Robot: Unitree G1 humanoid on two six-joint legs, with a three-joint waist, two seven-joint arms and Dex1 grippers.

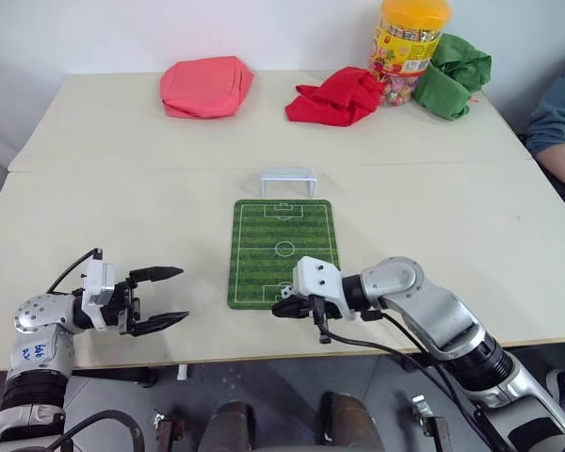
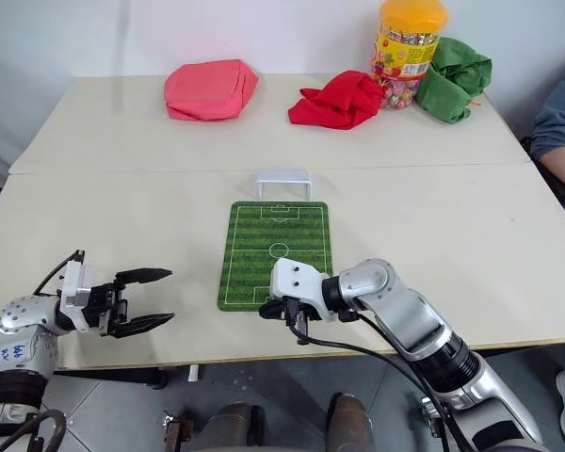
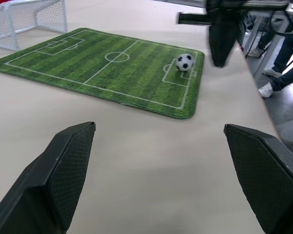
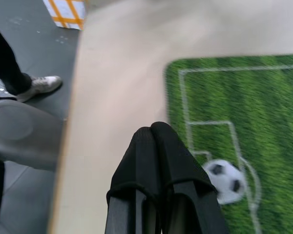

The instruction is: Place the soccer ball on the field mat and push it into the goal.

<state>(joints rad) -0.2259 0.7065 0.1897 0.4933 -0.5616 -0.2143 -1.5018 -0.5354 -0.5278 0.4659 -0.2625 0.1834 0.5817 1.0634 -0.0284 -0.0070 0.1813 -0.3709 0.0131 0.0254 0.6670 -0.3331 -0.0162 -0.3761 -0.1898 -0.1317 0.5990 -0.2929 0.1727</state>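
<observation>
Nearest to me, my left gripper (image 1: 169, 296) hangs over the bare cream tabletop (image 1: 94, 207) well to the left of the flat green field mat (image 1: 284, 226), its two black fingers spread wide with nothing between them. My right gripper (image 1: 281, 306) sits at the mat's near edge, the two black fingers pressed tight together and empty, pointing left across the mat's near end.

I see the tiny white soccer ball with black patches (image 3: 185, 62) lying on the mat, in the small printed box at the mat's near end. In the right wrist view the ball (image 4: 225, 181) rests just beside my closed fingertips; whether they touch it I cannot tell.

On the mat, white pitch lines mark a centre circle and a box at each end. Just past the mat's far edge stands the small white plastic goal frame (image 1: 287, 180), low and wide, its mouth facing the mat.

Well beyond the goal, along the table's far side, I see a folded pink cloth (image 1: 206, 86) left of the mat's line, a crumpled red cloth (image 1: 338, 96), an orange-lidded clear plastic jar of sweets (image 1: 410, 47) and a bunched green cloth (image 1: 453, 75). Far right of the mat, a person's grey-sleeved arm (image 1: 557, 122) rests by the table edge.
</observation>
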